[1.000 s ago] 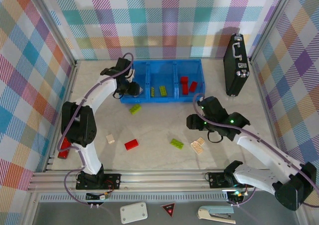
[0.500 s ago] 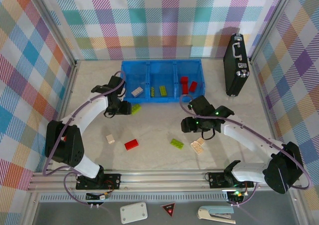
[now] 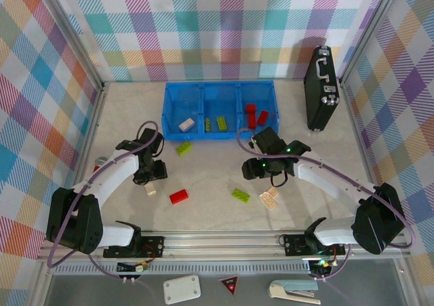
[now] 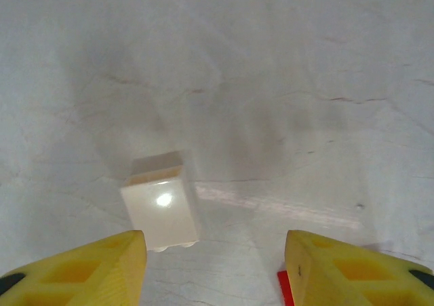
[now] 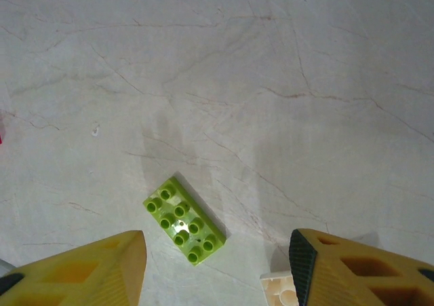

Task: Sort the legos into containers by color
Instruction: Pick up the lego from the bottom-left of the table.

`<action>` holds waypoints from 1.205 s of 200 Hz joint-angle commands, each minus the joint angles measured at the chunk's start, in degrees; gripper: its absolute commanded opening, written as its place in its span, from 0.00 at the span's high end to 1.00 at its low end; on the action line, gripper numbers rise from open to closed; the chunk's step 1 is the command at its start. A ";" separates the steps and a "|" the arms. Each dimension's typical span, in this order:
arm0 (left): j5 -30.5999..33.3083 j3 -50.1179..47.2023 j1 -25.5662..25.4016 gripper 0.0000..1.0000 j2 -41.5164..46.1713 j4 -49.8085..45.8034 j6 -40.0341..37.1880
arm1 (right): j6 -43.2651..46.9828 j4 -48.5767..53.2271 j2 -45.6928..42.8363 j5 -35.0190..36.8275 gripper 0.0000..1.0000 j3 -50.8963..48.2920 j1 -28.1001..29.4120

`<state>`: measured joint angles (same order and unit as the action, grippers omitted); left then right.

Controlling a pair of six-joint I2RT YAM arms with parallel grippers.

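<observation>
Both arms are in the approach step, each lining up on a loose lego on the table (image 3: 210,174), with nothing grasped yet. The left gripper (image 4: 213,272) hangs with its yellow fingers (image 4: 81,269) spread wide and nothing between them. A beige brick (image 4: 161,211) lies flat just ahead of them, nearer the left finger than the middle of the gap. From above, the left gripper (image 3: 150,178) sits just beside this beige brick (image 3: 150,190), and a red brick (image 3: 179,197) lies near on its right.

The right gripper (image 5: 217,272) is likewise spread and empty. A green brick (image 5: 184,220) lies studs up and skewed across the gap, a little left of centre. A beige pair (image 3: 269,197) rests just beside the right finger, so a careless closing could catch it.

The blue bin (image 3: 218,84) stands at the back of the table. Its left compartment holds a beige piece (image 3: 186,124), the middle one two green pieces (image 3: 221,123), and the right one red pieces (image 3: 251,111). Another green brick (image 3: 183,148) lies on the table just in front of the bin.

The sort looks roughly half done. Next, each gripper probably needs a small sideways shift to centre its brick. The right gripper also needs a wrist turn to square with the long sides. Each must then descend to the table and close before carrying to the matching compartment
</observation>
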<state>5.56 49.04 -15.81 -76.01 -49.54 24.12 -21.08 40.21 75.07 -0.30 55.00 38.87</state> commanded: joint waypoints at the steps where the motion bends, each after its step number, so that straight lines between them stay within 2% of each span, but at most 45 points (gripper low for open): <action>1: 3.14 -1.30 1.01 0.44 -0.27 -1.11 6.30 | 2.33 -1.45 0.08 -1.43 0.41 0.66 0.33; 73: -0.02 -7.10 4.62 0.41 -3.77 3.69 9.13 | 3.07 -1.72 -1.73 -1.06 0.41 -2.00 0.35; 192: -3.15 -7.97 4.92 0.64 -6.69 6.62 7.25 | 2.11 -1.49 -1.24 -0.88 0.41 -1.48 0.33; 241: -5.39 -6.51 4.92 0.68 -5.22 6.57 6.22 | 1.28 -1.45 -1.50 -0.71 0.41 -1.83 0.33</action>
<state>3.09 41.63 -11.68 -82.02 -43.11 31.64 -19.00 38.63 74.52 -0.69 53.54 38.87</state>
